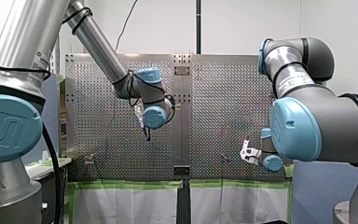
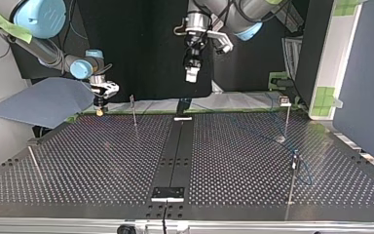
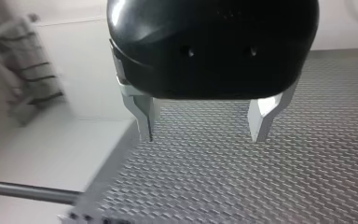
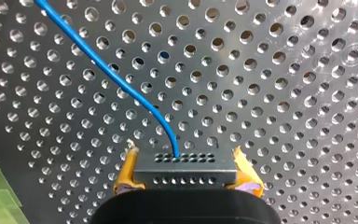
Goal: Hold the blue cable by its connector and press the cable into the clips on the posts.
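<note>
In the right wrist view my right gripper (image 4: 186, 161) is shut on a black connector (image 4: 185, 176), which sits between its yellow pads (image 4: 127, 170). The blue cable (image 4: 107, 70) leaves the connector's face and curves away over the perforated plate. In the top view my right gripper (image 2: 99, 108) hangs low at the view's far left, and a stretch of the blue cable (image 2: 308, 171) loops beside a post (image 2: 292, 180) at the right. My left gripper (image 3: 203, 133) is open with nothing between its metal fingers, and hangs high over the table's middle (image 2: 191, 73). The front view shows both: left gripper (image 1: 145, 128), right gripper (image 1: 246, 152).
Thin posts stand on the perforated table (image 2: 102, 165): one near my right gripper (image 2: 134, 111), one at the far right (image 2: 286, 117), one at the near left (image 2: 35, 163). A black centre strip (image 2: 175, 151) splits the table. A grey sheet (image 2: 44, 102) lies beyond the left corner.
</note>
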Tool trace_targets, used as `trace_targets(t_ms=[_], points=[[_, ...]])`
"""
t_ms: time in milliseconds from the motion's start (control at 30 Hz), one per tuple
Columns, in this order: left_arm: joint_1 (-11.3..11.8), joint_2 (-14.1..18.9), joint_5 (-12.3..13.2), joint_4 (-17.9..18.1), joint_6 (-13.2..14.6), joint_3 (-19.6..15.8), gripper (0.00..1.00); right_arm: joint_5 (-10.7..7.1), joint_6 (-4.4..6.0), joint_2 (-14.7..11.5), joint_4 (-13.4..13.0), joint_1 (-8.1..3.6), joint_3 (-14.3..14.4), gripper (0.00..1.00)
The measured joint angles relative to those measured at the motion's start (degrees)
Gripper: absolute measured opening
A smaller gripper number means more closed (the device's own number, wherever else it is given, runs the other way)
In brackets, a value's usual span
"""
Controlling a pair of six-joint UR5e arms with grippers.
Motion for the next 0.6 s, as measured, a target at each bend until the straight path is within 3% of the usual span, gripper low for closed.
trace_targets(t_ms=[300,467,600], points=[[0.6,0.0,-0.1,-2.9,0.3,-4.5,1.0,0.15,-0.37,-0.1,0.2,-0.03,0.0,0.0],[0.9,0.0,0.0,-3.1,0.6,-7.0,1.0,0.99,-2.37,-1.9,2.1,-0.54,0.5,0.0],[1.0,0.0,0.1,-3.1,0.7,-8.6,1.0,2.2,-3.09,-3.8,3.4,-0.87,1.9,0.0]])
